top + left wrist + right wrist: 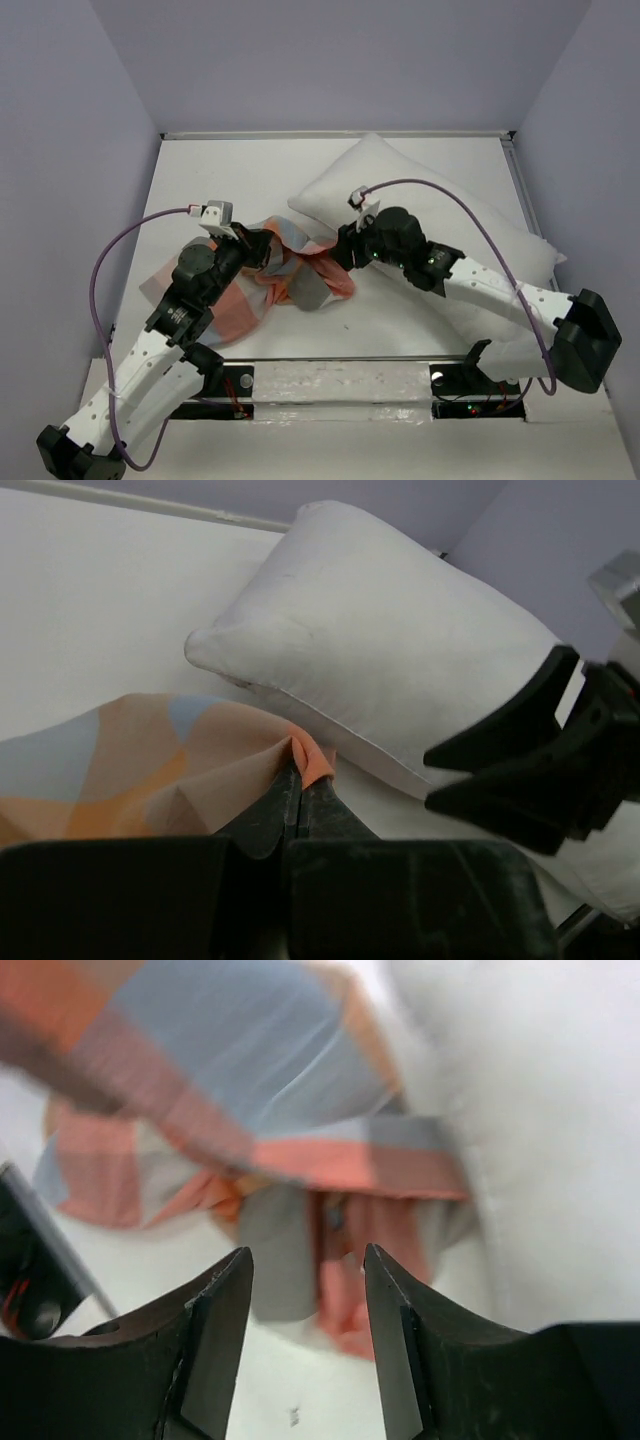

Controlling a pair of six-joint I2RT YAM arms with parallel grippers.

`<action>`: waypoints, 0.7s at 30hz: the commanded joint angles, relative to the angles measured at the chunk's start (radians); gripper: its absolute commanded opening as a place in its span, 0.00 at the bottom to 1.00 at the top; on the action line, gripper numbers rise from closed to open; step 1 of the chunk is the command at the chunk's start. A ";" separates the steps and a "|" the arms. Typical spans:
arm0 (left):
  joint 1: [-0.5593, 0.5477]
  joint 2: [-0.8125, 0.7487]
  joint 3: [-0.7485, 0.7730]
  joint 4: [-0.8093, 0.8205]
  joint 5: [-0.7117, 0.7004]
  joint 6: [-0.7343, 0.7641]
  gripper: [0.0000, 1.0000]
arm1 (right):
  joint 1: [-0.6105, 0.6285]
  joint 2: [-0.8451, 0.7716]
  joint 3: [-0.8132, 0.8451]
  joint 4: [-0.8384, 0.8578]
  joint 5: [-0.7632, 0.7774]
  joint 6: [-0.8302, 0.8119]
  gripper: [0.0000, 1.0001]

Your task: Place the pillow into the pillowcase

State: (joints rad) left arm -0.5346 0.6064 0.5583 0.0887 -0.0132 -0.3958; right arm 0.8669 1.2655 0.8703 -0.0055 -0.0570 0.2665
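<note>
White table (220,180) with plump white pillow (380,170) at far right, crumpled checked pillowcase (310,280) just beside it.

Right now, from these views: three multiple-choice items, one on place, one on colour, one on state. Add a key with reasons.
1. Where is the pillow relative to the pillowcase?
A) inside it
B) outside it, to its right
C) underneath it

2. Which colour is absent from the pillowcase?
A) orange
B) light blue
C) green

3. The left gripper is:
A) open and empty
B) shut on a pillowcase fold
C) shut on the pillow

Key:
1 B, the white pillow lies uncovered beside the cloth.
2 C, the checks are orange, light blue and grey-brown.
3 B, the left wrist view shows an orange fold pinched between closed jaws.
</note>
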 commanded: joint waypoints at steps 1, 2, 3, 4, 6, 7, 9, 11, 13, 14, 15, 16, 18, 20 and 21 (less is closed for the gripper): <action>0.002 -0.013 -0.003 0.026 0.048 -0.041 0.00 | -0.136 0.078 0.223 -0.146 0.023 -0.147 0.65; 0.002 -0.010 -0.001 0.028 0.047 -0.041 0.00 | -0.216 0.115 0.278 -0.199 0.070 -0.150 0.78; 0.002 -0.005 0.000 0.032 0.051 -0.041 0.00 | -0.254 0.202 0.403 -0.235 0.107 -0.150 0.87; 0.002 0.006 0.000 0.045 0.059 -0.041 0.00 | -0.322 0.245 0.461 -0.276 0.152 -0.161 0.99; 0.001 0.018 -0.001 0.077 0.081 -0.046 0.00 | -0.374 0.379 0.629 -0.319 0.198 -0.194 1.00; 0.002 0.026 -0.003 0.089 0.090 -0.051 0.00 | -0.396 0.429 0.694 -0.356 0.215 -0.208 1.00; 0.002 0.050 -0.008 0.117 0.110 -0.057 0.00 | -0.446 0.532 0.816 -0.450 0.250 -0.230 1.00; 0.002 0.078 -0.011 0.150 0.116 -0.058 0.00 | -0.480 0.696 1.002 -0.562 0.205 -0.248 1.00; 0.002 0.095 -0.006 0.177 0.114 -0.057 0.00 | -0.491 0.870 1.129 -0.646 0.191 -0.254 1.00; 0.002 0.113 -0.003 0.183 0.111 -0.055 0.00 | -0.491 0.923 1.242 -0.718 0.116 -0.254 1.00; 0.002 0.121 0.000 0.195 0.107 -0.055 0.00 | -0.508 0.972 1.300 -0.750 0.055 -0.254 1.00; 0.002 0.128 0.005 0.203 0.105 -0.055 0.00 | -0.531 1.015 1.352 -0.777 -0.022 -0.254 0.99; 0.002 0.148 0.011 0.212 0.102 -0.054 0.00 | -0.561 1.077 1.430 -0.788 -0.291 -0.236 0.88; 0.004 0.162 0.014 0.217 0.082 -0.048 0.00 | -0.606 1.053 1.440 -0.750 -0.395 -0.178 0.08; 0.004 0.164 0.014 0.220 0.072 -0.046 0.00 | -0.617 1.010 1.399 -0.707 -0.389 -0.159 0.00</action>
State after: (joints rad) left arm -0.5346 0.7601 0.5533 0.2207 0.0753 -0.4477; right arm 0.3061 2.3627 2.2520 -0.6300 -0.1738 0.0582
